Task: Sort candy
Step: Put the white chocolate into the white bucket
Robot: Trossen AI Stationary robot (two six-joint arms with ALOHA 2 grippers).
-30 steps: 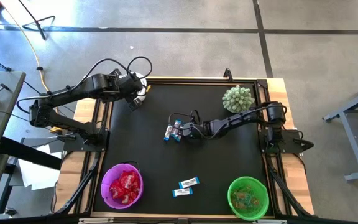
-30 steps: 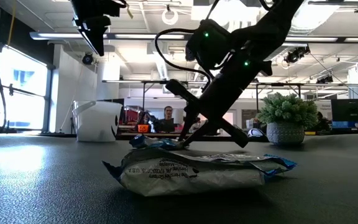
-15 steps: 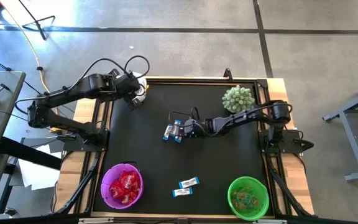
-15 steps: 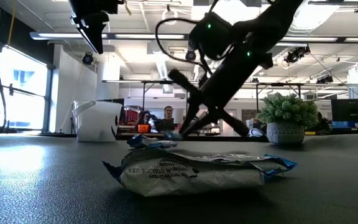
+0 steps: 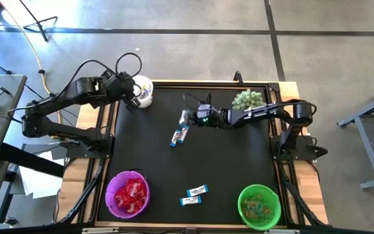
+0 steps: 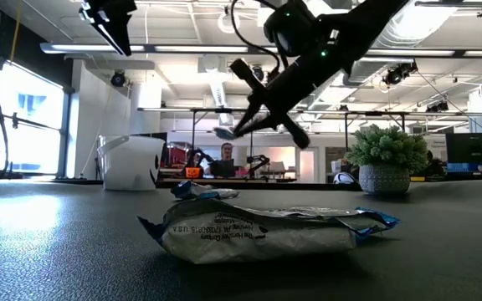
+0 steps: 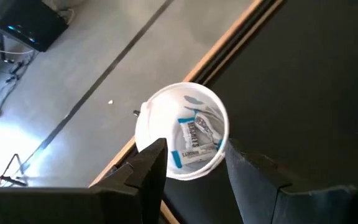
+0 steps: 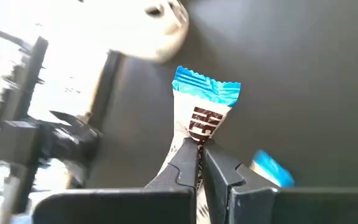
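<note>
Since a second ago the right gripper [image 5: 188, 116] has been raised off the black table [image 5: 226, 175], its arm stretched low from the right edge, and a blue-and-white mini bar [image 8: 202, 115] is pinched between its closed fingers. Two bars are left lying beneath it; another crinkled foil bar [image 6: 262, 227] shows "U.S.A." print. The left gripper [image 7: 191, 163] is held spread above the white cup [image 7: 182, 129], where several bars lie.
</note>
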